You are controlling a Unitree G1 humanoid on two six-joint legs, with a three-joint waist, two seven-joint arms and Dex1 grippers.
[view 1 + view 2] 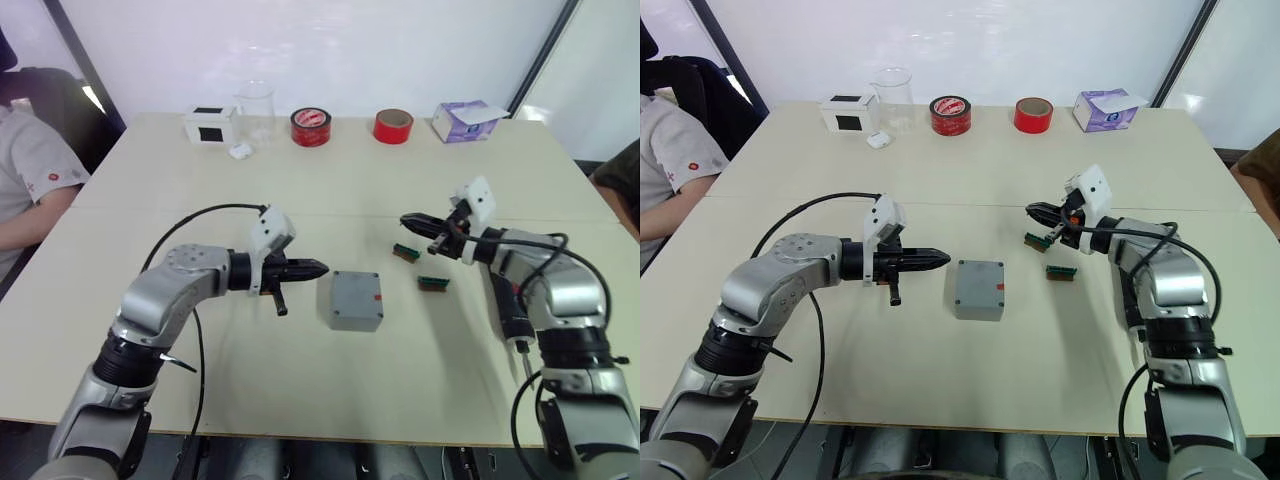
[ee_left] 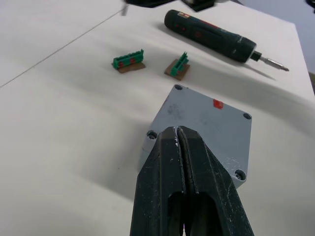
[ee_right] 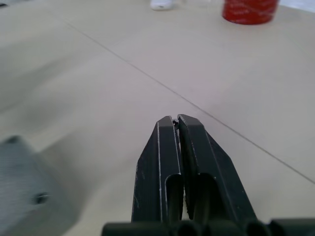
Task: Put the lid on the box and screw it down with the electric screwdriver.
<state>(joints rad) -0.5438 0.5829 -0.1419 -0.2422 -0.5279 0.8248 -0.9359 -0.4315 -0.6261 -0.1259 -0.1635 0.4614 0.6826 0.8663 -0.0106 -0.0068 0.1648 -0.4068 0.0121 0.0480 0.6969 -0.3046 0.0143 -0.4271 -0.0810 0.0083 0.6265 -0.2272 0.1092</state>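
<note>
Now I see lid (image 1: pixel 351 299) seated on box (image 2: pixel 147 147) mid-tabletop (image 1: pixel 300 180), red spot up. Left gripper (image 1: pixel 318 268) just beside box, fingers (image 2: pixel 197 162) together, empty. Right gripper (image 1: pixel 408 220) above tabletop near two green connectors (image 1: pixel 405 252), fingers pressed together, holding nothing. Screwdriver (image 2: pixel 211 35) lies on tabletop by right arm, untouched.

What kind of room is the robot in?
Probably a workshop or lab. A big pale table stands by a white wall and holds a grey box, an electric screwdriver, little green circuit parts and red tape rolls.
</note>
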